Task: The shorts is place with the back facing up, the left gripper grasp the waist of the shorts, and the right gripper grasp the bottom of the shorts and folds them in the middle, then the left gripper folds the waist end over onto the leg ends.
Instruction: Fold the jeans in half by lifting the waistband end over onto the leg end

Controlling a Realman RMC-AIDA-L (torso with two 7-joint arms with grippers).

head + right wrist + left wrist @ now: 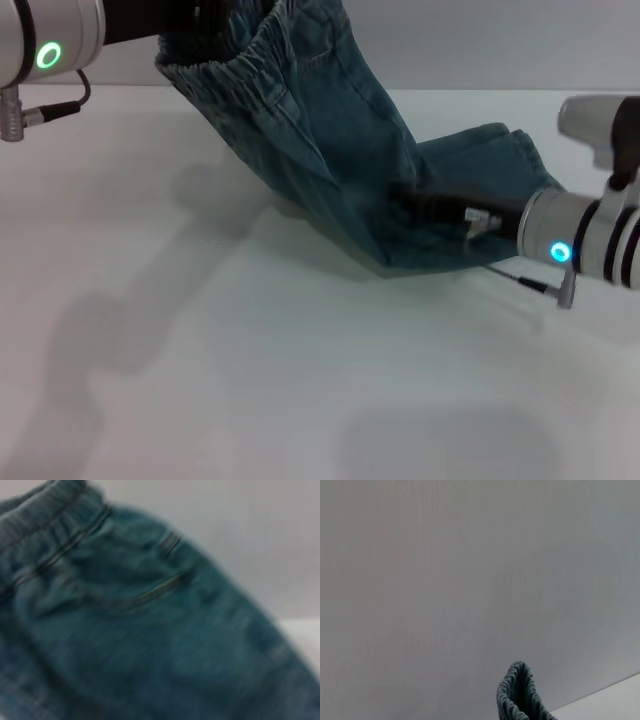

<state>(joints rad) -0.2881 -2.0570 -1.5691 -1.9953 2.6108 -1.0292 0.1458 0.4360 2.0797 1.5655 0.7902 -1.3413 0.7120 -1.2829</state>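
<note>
The shorts (340,150) hang in the air over the white table (250,380). The waist (235,65) is up high at the far left of the head view. The cloth slopes down from there to the right, and the leg ends (480,200) rest low on the table. The shorts look doubled over already, so I think the last fold is going on now.

The left gripper (170,25) is up at the waist. It is nearly shut. The waist stays up there, so I think it is holding on. The left wrist view shows only a bit of the ruffled waist (520,695) against a plain wall.

The right gripper (450,212) is low, moving fast in front of the middle of the shorts. I cannot tell how its claws stand. The right wrist view shows a back pocket (150,587) very near.

What could go wrong? The waist could slip out and the shorts would flop down in a heap. If the left arm pulls too hard, the leg ends could slide on the table and the fold would come out crooked. The right gripper is in the way too. The waist has to land on the leg ends, and it could drop on top of that gripper and bunch up.

I see nothing else on the table.
</note>
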